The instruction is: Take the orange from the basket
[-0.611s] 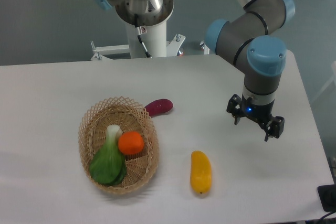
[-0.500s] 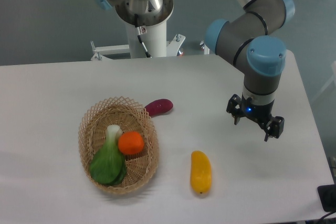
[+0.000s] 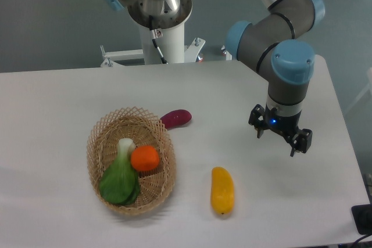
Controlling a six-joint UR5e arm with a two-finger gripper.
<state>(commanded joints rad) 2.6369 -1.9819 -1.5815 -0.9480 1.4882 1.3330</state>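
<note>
The orange is small, round and bright, and lies inside the oval wicker basket at the table's left front, touching a green bok choy. My gripper hangs over the right side of the table, far to the right of the basket. Its two black fingers stand apart, open, with nothing between them.
A yellow-orange elongated fruit lies on the table between basket and gripper, near the front. A dark purple-red vegetable rests just behind the basket's right rim. The arm's base column stands at the table's back edge.
The gripper and wrist have shifted very slightly to the left. The orange, the basket and the other produce have not moved.
</note>
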